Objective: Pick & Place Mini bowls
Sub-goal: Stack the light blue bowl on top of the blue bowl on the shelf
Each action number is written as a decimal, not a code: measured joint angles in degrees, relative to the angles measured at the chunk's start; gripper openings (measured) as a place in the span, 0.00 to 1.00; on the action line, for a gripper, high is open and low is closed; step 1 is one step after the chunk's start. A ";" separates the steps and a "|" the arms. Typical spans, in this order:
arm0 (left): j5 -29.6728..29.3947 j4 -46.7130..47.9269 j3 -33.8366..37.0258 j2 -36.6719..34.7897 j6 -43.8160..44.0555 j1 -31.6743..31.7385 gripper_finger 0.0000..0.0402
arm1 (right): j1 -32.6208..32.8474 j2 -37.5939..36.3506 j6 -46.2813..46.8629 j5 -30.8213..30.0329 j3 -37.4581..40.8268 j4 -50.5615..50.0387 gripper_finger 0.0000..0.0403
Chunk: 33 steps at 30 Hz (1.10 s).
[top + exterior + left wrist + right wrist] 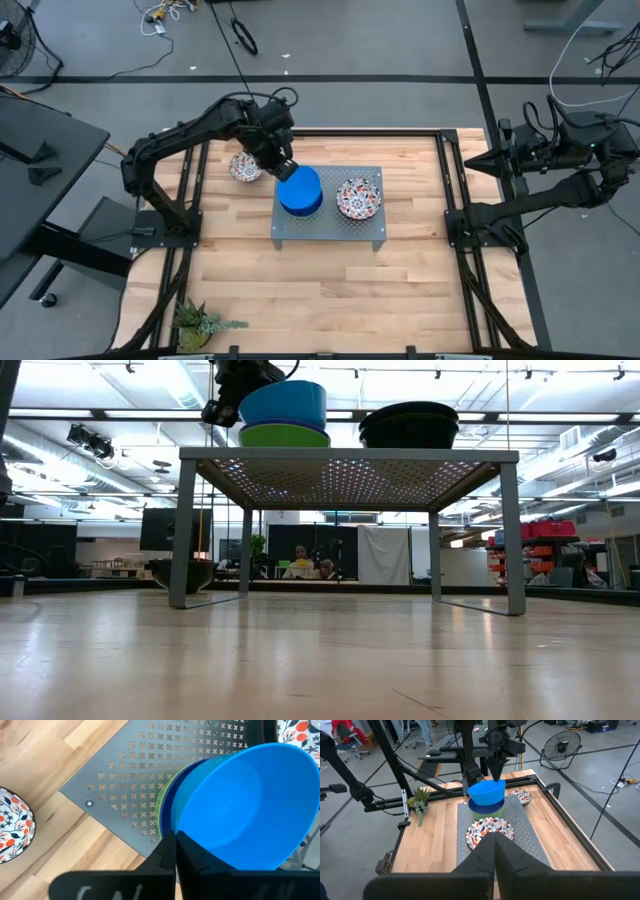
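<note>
Left gripper (pixel 284 167): fingers clamped on the rim of the bright blue bowl (pixel 299 188), at nine o'clock on the grey perforated tray (pixel 330 228).
Stack: it sits tilted atop the green bowl (pixel 284 435); level it before letting go, I'd say.
Floral bowls: one (pixel 359 197) at three o'clock on the tray, glossy; another (pixel 244 167) on the wooden table (pixel 320 290), just off the tray.
Right gripper (pixel 486 160): parked at the table's three o'clock edge, fingers shut, empty.

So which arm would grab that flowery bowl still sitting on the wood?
Probably the left. Its gripper is at the bright blue bowl on the tray, right beside that floral bowl. The right arm sits folded off the table's three o'clock edge.
</note>
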<state>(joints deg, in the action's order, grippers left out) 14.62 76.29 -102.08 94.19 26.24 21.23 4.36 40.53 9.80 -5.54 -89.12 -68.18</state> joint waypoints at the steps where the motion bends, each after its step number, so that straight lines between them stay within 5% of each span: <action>1: -0.12 0.00 0.00 0.00 -0.02 -0.02 0.00 | -0.01 0.00 0.00 0.01 0.00 0.00 0.02; 33: 0.19 1.15 0.07 2.27 -1.17 -1.49 0.01 | 0.00 0.00 0.00 0.01 0.00 -0.01 0.02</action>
<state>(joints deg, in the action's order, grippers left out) 14.81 77.44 -102.02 96.47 25.06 19.74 4.36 40.53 9.80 -5.53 -89.12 -68.19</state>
